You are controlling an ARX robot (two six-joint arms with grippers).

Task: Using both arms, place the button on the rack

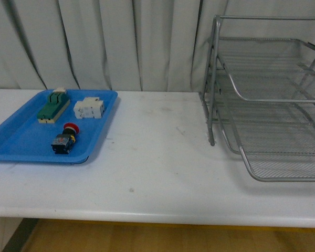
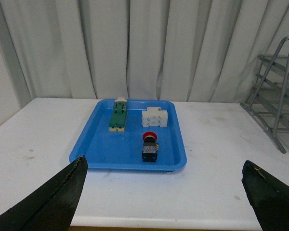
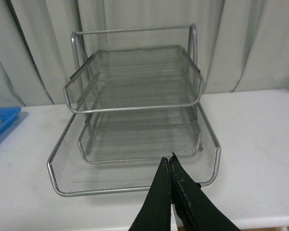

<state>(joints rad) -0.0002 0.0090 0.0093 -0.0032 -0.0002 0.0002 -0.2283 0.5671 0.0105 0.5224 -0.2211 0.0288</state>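
The button (image 1: 64, 139), red cap and dark boxy body, lies in the blue tray (image 1: 21, 142) at the table's left; it also shows in the left wrist view (image 2: 150, 147). The silver wire rack (image 1: 273, 100) stands at the right and fills the right wrist view (image 3: 135, 115). My left gripper (image 2: 166, 192) is open and empty, its fingers (image 2: 53, 202) wide apart, well short of the tray. My right gripper (image 3: 169, 161) is shut and empty, its tips in front of the rack's lowest tier. Neither arm shows in the front view.
The tray (image 2: 101, 154) also holds a green-and-cream block (image 1: 53, 106) and a white block (image 1: 89, 108) behind the button. White curtains hang behind the table. Bare white tabletop (image 1: 157, 152) lies between tray and rack. The table's front edge is near.
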